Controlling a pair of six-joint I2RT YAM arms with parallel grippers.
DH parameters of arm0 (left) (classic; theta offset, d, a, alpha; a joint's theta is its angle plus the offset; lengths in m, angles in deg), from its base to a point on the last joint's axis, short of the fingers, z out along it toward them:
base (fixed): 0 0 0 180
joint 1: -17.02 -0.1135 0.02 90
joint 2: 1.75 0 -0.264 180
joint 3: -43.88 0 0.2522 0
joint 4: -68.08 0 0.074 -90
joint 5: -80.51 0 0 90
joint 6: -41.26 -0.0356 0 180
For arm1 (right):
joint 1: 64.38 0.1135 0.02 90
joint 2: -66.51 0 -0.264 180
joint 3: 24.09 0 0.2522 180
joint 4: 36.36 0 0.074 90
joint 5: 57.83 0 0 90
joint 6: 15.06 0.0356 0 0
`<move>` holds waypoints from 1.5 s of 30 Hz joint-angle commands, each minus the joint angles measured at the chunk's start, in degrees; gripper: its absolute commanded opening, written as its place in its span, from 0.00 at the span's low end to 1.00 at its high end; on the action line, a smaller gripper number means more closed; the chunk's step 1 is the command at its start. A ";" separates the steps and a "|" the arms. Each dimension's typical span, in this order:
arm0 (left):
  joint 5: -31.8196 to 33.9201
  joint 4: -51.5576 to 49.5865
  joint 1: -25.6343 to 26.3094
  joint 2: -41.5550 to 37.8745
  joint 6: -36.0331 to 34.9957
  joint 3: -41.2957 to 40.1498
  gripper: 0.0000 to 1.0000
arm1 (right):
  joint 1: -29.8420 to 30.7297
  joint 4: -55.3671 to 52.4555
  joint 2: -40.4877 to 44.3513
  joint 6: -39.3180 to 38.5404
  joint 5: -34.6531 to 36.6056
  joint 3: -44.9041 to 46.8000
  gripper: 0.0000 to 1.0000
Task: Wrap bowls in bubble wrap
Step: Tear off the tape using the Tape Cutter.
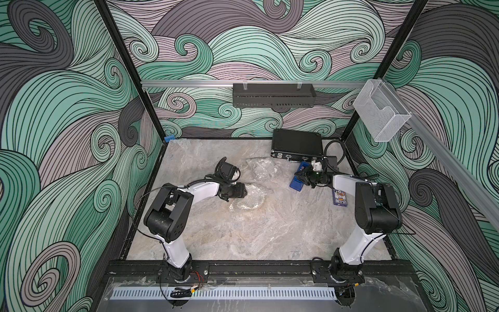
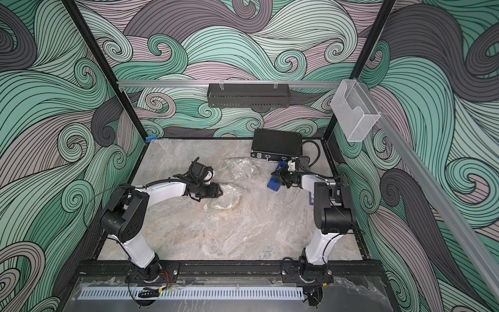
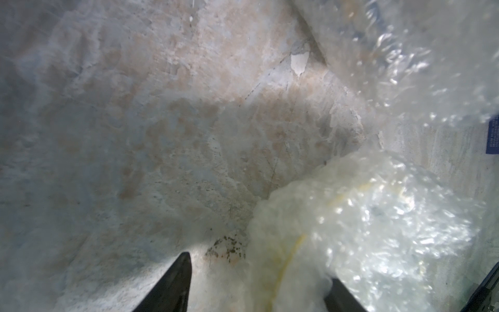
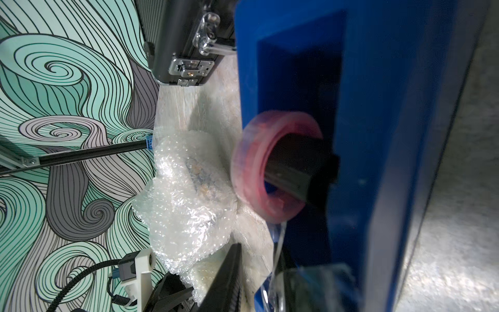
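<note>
Marble table [image 1: 270,229], black case [image 1: 297,146] at its back edge. Two bundles of bubble wrap lie mid-table, apart: far bundle [image 1: 263,170] and near bundle [image 1: 249,201]. A bowl [image 3: 286,259] shows its yellow rim through the near one. Blue tape dispenser [image 1: 296,184] near the case, at the right gripper [image 1: 303,178]. Left gripper [image 1: 244,193] open, jaws apart at the near bundle's edge

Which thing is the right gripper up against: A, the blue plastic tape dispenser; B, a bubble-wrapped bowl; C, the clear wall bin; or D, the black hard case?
A: in both top views the blue plastic tape dispenser sits right at the right gripper, and its pink roll looms close in the right wrist view.
</note>
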 commanded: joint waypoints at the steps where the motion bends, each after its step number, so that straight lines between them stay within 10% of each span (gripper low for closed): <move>1: -0.09 -0.88 -0.24 -0.65 0.27 0.04 0.64 | -0.19 0.30 1.13 1.04 -0.66 1.52 0.22; 11: -0.09 -1.06 -0.25 -0.24 0.16 0.21 0.63 | -0.41 1.20 3.42 1.40 -1.71 2.42 0.00; 45: -0.29 -1.46 -0.25 -0.04 0.01 0.58 0.63 | 5.98 -4.23 14.83 -4.22 1.14 15.39 0.00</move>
